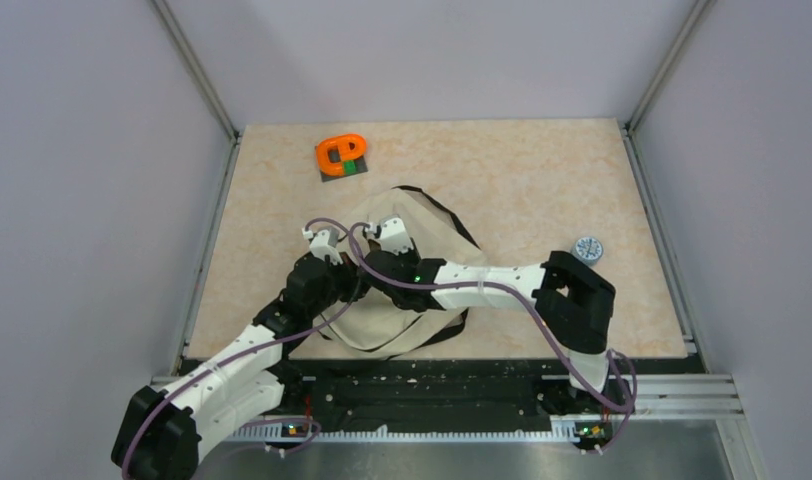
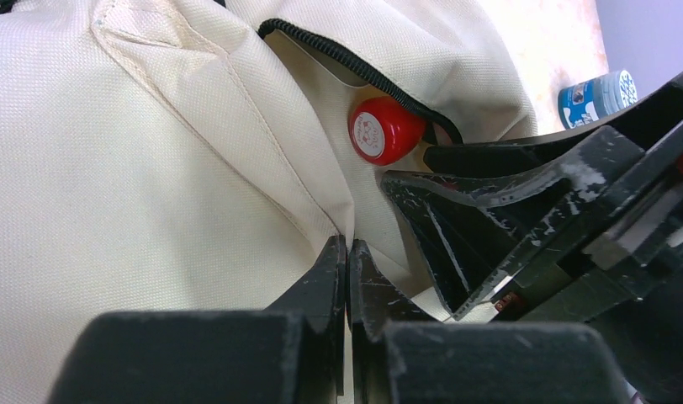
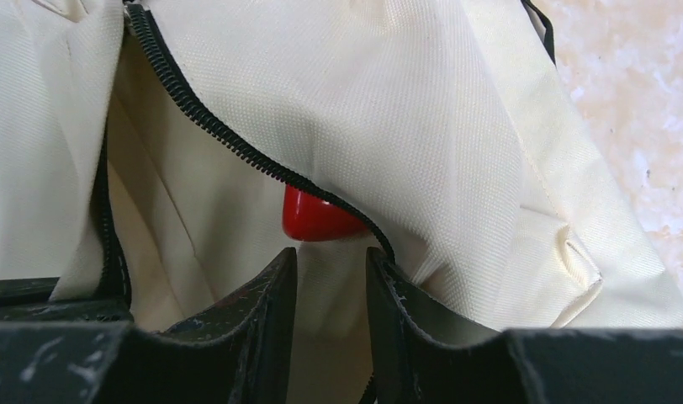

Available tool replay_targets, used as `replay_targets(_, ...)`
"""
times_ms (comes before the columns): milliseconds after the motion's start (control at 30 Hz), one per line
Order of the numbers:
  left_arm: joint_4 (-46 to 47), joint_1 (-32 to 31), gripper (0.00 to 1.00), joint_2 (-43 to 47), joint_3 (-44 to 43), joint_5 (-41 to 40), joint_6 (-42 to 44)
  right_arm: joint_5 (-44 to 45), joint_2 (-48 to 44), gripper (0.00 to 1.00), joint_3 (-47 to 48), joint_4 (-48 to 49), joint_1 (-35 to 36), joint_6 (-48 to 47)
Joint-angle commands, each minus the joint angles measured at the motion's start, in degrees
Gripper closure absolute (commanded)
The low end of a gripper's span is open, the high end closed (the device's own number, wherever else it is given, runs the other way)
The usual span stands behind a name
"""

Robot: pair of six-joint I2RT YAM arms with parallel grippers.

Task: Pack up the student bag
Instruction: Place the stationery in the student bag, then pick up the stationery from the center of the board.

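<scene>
A: So, how far along with packing the student bag?

B: Partway, at a guess. Lies slumped in the middle of the desk, right under both arms, with its zipper undone and the pale lining showing.

A: And on the left claw?

B: Pressed together, apparently pinching a fold of the bag's cloth just below the opening. Seems to be holding the mouth up and apart.

A: And on the right claw?

B: Partly spread, poked into the opening, gripping nothing visible. Just past its tips, tucked under the zipper edge: a red cap-like piece, white print on its flat face. Hard to tell what kind of item beyond that, or whether touching a fingertip.

A: Which step, then?

B: Probably seating that red piece deeper inside, or letting go of it. Cannot say which.

A: Next move?

B: Judging from this: nudge the red piece well clear of the zipper teeth, then back the right claw straight out without snagging the lining. Keep the left pinch firm meanwhile, or risk the mouth flopping closed.

A: Anything left outside?

B: Yes: an orange object on a dark base near the far edge, and a small blue-and-white round container off to the right, both well apart from the bag. Likely candidates for going in afterwards.
</scene>
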State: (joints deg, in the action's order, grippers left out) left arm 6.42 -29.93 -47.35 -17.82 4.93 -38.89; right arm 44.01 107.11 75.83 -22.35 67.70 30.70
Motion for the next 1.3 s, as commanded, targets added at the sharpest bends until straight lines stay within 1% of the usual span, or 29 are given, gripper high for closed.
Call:
replay_targets(0, 1.66, 0.03, 1.00, 1.08, -0.67, 1.14, -0.03, 3.76, 0.09, 0.66, 1.54, -0.58, -0.28, -2.26)
replay_targets(200, 1.66, -0.02, 1.00, 0.68, -0.81, 1.14, -0.03, -4.01, -3.97, 0.66, -1.42, 6.69, -0.29, -7.95)
replay_targets(300, 1.62, -0.04, 1.00, 0.54, -0.97, 1.07, 0.11, -9.03, -7.41, 0.64, -3.93, 10.01, -0.06, -11.42)
replay_targets(500, 1.51, -0.03, 1.00, 0.08, -1.27, 0.59, 0.35, -20.32, -19.70, 0.56, -12.09, 16.13, 0.14, -14.22)
replay_targets(600, 1.36, 0.03, 1.00, -0.02, -1.34, 0.06, 0.55, -21.51, -25.74, 0.54, -14.90, 13.65, 0.03, -14.35)
replay_targets(733, 0.16, 0.01, 1.00, -0.11, -1.83, -0.46, 1.54, -18.16, -32.51, 0.52, -17.47, 5.23, -1.74, -11.67)
replay_targets(833, -0.67, 0.04, 1.00, 0.13, -1.87, -1.43, 1.90, -16.74, -37.04, 0.50, -20.60, -2.29, -6.05, -6.35)
replay_targets(933, -0.49, -0.01, 1.00, 0.36, -1.78, -1.59, 1.59, -16.61, -41.03, 0.46, -24.89, -10.39, -14.44, -0.48)
replay_targets(1000, -0.07, 0.01, 1.00, 0.42, -1.78, -1.22, 1.29, -18.78, -44.84, 0.43, -29.05, -12.56, -20.77, 1.33)
replay_targets(1033, 0.06, -0.03, 1.00, 0.42, -1.80, -1.10, 1.20, -20.15, -46.83, 0.40, -31.22, -13.01, -23.95, 1.92)
replay_targets(1133, 0.26, -0.01, 1.00, -0.03, -1.87, -1.10, 1.15, -22.33, -53.43, 0.23, -36.58, -14.71, -31.21, 4.68)
replay_targets(1200, 0.35, 0.00, 1.00, -0.30, -1.95, -1.08, 1.15, -21.95, -57.81, 0.15, -39.27, -16.12, -33.57, 7.36)
replay_targets(1267, 0.63, -0.01, 1.00, -0.58, -1.86, -0.98, 1.15, -21.45, -61.57, 0.11, -41.54, -16.25, -34.48, 9.93)
